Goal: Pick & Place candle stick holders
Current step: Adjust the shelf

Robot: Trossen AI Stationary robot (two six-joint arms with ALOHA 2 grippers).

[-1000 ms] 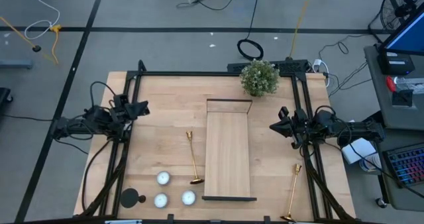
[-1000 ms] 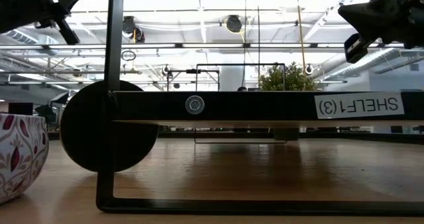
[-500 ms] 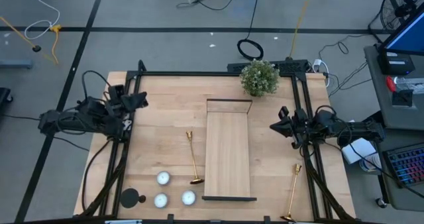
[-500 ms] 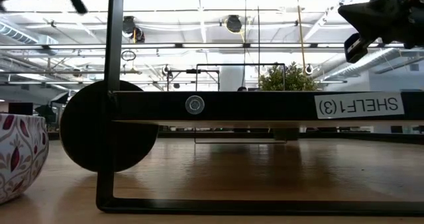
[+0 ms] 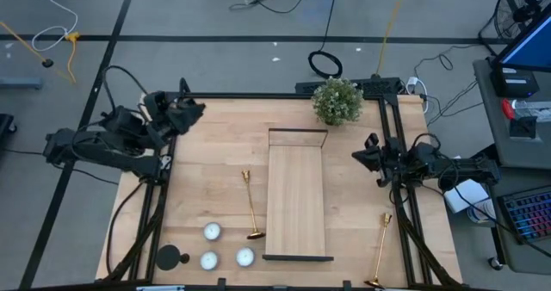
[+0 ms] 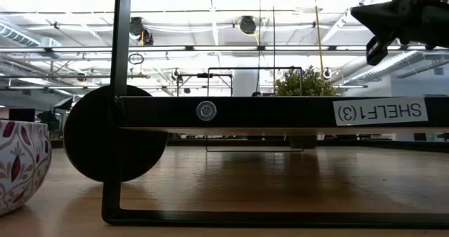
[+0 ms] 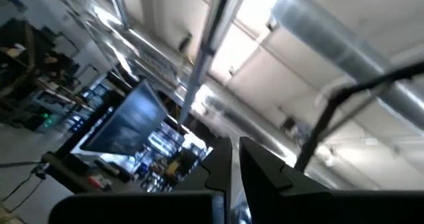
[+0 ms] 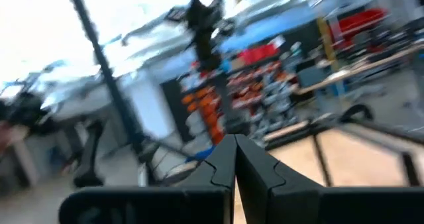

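Two gold candle stick holders lie flat on the table. One [image 5: 250, 205] is just left of the wooden stand, and the other [image 5: 380, 251] is near the near right corner. A short black holder [image 5: 170, 257] sits at the near left; in the low view its round base [image 6: 91, 142] shows behind the stand's frame. My left gripper [image 5: 198, 110] is shut, raised over the table's far left corner and pointing upward [image 7: 235, 163]. My right gripper [image 5: 355, 158] is shut, up at the table's right side [image 6: 356, 12] [image 8: 234, 154]. Neither holds anything.
A long wooden black-framed stand [image 5: 297, 196] lies in the table's middle, and its frame [image 6: 116, 111] fills the low view. Three white candles [image 5: 212, 232] sit at the near left. A potted plant [image 5: 337, 100] stands at the far edge. A patterned bowl [image 6: 21, 163] shows in the low view.
My left gripper has risen and swung toward the table's far edge, rolling about its own axis, and has left the top of the low view. It stays shut. My right gripper has tipped slightly upward in place. No object on the table has moved.
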